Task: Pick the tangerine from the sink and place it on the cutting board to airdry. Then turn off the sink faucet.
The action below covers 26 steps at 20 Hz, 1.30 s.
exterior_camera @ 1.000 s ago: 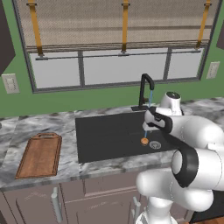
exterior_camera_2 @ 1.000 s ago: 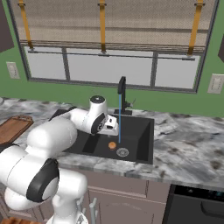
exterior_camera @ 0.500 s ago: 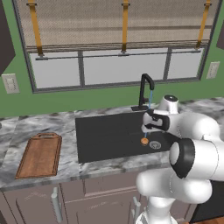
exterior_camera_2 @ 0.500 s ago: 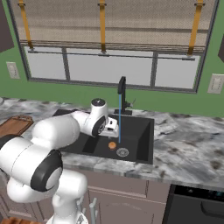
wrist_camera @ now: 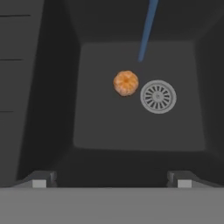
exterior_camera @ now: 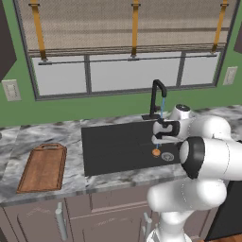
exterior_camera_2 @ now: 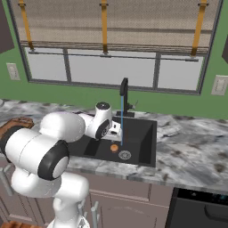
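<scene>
Orange tangerine (wrist_camera: pixel 126 82) on the black sink (wrist_camera: pixel 131 127) floor (just beside the drain), faucet (exterior_camera: pixel 157 97) running.

The sink (wrist_camera: pixel 131 127) is matte black with a ribbed metal drain (wrist_camera: pixel 158 96). The tangerine (wrist_camera: pixel 126 82) is peeled, its orange segments showing. The cutting board (exterior_camera: pixel 44 167) is reddish-brown wood; the table (exterior_camera: pixel 71 170) is grey marbled stone.

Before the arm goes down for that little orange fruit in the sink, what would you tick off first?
1. Tangerine lies free on the sink floor, beside the drain: ok.
2. Gripper jaws apart, nothing between them: ok.
3. Gripper centred over the fruit: not ok; in the hand view it sits off toward the top.
4. Water stream from the sink faucet is running, falling close by: not ok yet, to be turned off later.
5. Cutting board bare for the drop: ok.
</scene>
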### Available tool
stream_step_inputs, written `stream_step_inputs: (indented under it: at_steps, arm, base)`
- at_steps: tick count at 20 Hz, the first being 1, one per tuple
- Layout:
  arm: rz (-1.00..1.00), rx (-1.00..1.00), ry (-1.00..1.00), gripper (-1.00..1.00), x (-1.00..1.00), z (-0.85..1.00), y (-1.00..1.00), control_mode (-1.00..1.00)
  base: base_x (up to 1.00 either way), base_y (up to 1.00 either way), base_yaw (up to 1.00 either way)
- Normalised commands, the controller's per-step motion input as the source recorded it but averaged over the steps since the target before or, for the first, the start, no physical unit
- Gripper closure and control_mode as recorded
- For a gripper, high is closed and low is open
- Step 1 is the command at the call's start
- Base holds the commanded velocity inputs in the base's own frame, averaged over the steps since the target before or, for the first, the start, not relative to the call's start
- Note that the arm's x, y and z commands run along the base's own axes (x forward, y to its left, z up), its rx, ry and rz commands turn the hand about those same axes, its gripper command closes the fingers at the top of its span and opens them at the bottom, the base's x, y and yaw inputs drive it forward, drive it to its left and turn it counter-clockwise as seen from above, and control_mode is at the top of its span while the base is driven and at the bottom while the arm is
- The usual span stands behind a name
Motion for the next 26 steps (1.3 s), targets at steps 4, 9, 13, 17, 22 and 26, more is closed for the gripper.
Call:
stream_step_inputs:
  at_steps: [4, 9, 13, 17, 22, 26]
  arm:
    - [0.00, 0.02, 0.03, -1.00, 0.14, -0.15, -0.04, -1.00]
    - [0.00, 0.01, 0.03, -1.00, 0.15, -0.20, -0.03, -1.00]
    - [0.00, 0.00, 0.03, -1.00, 0.16, -0.20, -0.02, -1.00]
    - [0.00, 0.00, 0.03, -1.00, 0.18, -0.20, 0.00, -1.00]
    - [0.00, 0.00, 0.03, -1.00, 0.16, -0.19, 0.00, -1.00]
    - [0.00, 0.00, 0.03, -1.00, 0.15, -0.20, 0.00, -1.00]
  base:
    - [0.00, 0.00, 0.00]
    - [0.00, 0.00, 0.00]
    - [0.00, 0.00, 0.00]
    - [0.00, 0.00, 0.00]
    - [0.00, 0.00, 0.00]
    - [0.00, 0.00, 0.00]
